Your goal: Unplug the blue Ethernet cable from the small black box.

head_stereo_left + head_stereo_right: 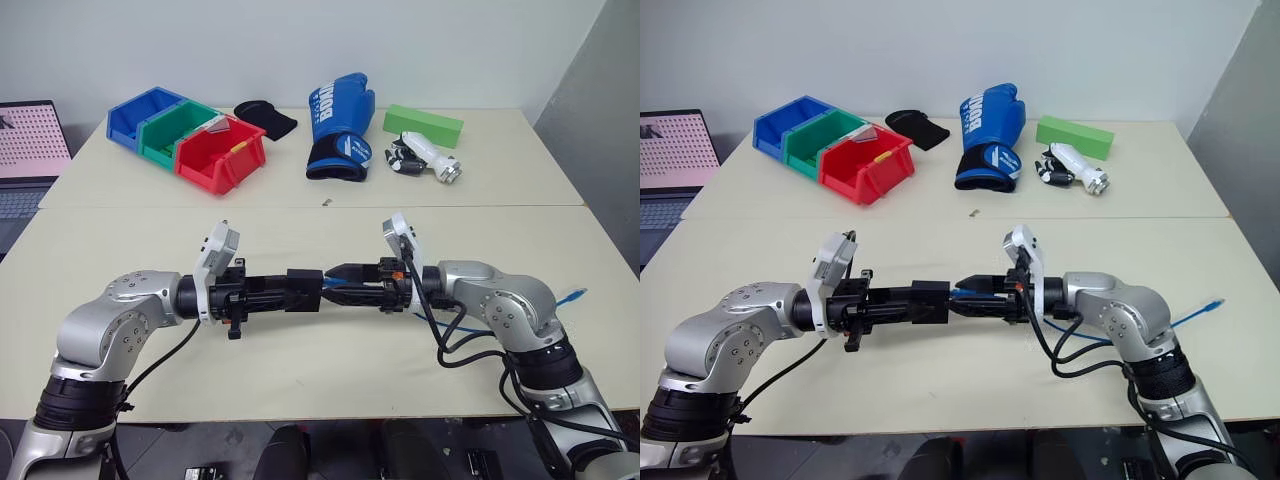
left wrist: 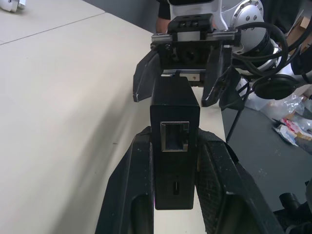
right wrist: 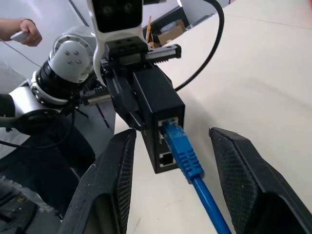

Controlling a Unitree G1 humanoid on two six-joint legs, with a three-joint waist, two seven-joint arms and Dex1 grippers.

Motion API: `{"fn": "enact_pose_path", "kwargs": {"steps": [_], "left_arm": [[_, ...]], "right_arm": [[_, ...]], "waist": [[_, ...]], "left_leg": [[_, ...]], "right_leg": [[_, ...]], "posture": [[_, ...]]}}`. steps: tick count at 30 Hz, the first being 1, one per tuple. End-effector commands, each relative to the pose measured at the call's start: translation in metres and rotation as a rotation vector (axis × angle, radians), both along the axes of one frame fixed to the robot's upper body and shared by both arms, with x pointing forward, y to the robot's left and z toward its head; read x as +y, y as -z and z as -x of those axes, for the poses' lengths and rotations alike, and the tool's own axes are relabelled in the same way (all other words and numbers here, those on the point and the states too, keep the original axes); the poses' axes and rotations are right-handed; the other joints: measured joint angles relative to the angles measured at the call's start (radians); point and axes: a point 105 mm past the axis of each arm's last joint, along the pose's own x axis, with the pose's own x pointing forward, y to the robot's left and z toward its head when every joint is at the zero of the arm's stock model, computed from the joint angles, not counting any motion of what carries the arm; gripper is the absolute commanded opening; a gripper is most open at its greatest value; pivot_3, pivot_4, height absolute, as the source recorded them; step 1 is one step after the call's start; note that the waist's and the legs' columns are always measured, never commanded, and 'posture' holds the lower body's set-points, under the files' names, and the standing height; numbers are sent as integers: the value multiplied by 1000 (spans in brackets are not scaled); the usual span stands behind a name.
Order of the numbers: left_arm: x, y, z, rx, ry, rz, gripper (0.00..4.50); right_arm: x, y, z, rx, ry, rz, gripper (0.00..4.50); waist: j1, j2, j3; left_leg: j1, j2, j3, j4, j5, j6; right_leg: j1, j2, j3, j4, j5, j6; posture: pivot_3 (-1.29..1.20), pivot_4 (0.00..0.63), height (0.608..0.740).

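My left gripper (image 1: pixel 293 290) is shut on the small black box (image 1: pixel 305 288) and holds it level above the near table. In the left wrist view the box (image 2: pixel 174 105) sits between my left fingers (image 2: pixel 131 190), with an empty port facing the camera. The blue Ethernet cable (image 3: pixel 183 151) is plugged into the upper port on the box's far edge (image 3: pixel 158 100). My right gripper (image 3: pixel 170 132) is open, with one finger on each side of the plug and a gap on both sides. The cable runs back under my right arm to a loose plug end (image 1: pixel 573 296).
On the far table stand blue, green and red bins (image 1: pixel 185 135), a black pad (image 1: pixel 266 120), a blue boxing glove (image 1: pixel 340 125), a green block (image 1: pixel 423 124) and a white and black tool (image 1: pixel 425 160). A laptop (image 1: pixel 30 150) sits at the left. A person's hand (image 3: pixel 24 31) shows behind my left arm.
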Motion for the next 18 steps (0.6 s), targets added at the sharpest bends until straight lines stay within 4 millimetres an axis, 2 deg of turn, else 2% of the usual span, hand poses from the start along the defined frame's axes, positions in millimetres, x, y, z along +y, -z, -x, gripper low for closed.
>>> {"fn": "enact_pose_path", "kwargs": {"steps": [1, 7, 10, 13, 18], "left_arm": [[-3, -6, 3, -44, 25, -1, 788], [-3, -5, 3, -46, 24, -2, 788], [-3, -4, 3, -46, 24, -3, 788], [-4, -4, 4, -45, 26, -4, 788], [-4, -2, 6, -42, 30, -7, 788]], "right_arm": [[0, -12, 2, -46, -32, -21, 2522], [0, -13, 2, -39, -42, -26, 2522], [0, -12, 3, -36, -42, -24, 2059], [0, -12, 3, -27, -43, -27, 1276], [-1, -12, 3, -19, -49, -24, 222]], "waist": [[0, 0, 0], [0, 0, 0], [0, 0, 0], [0, 0, 0], [0, 0, 0]], "left_leg": [[0, 0, 0, 0, 0, 0], [0, 0, 0, 0, 0, 0], [0, 0, 0, 0, 0, 0], [0, 0, 0, 0, 0, 0], [0, 0, 0, 0, 0, 0]], "right_leg": [[0, 0, 0, 0, 0, 0], [0, 0, 0, 0, 0, 0], [0, 0, 0, 0, 0, 0], [0, 0, 0, 0, 0, 0], [0, 0, 0, 0, 0, 0]], "posture": [[0, 150, 740], [0, 150, 740], [0, 150, 740], [0, 150, 740], [0, 150, 740]]}}
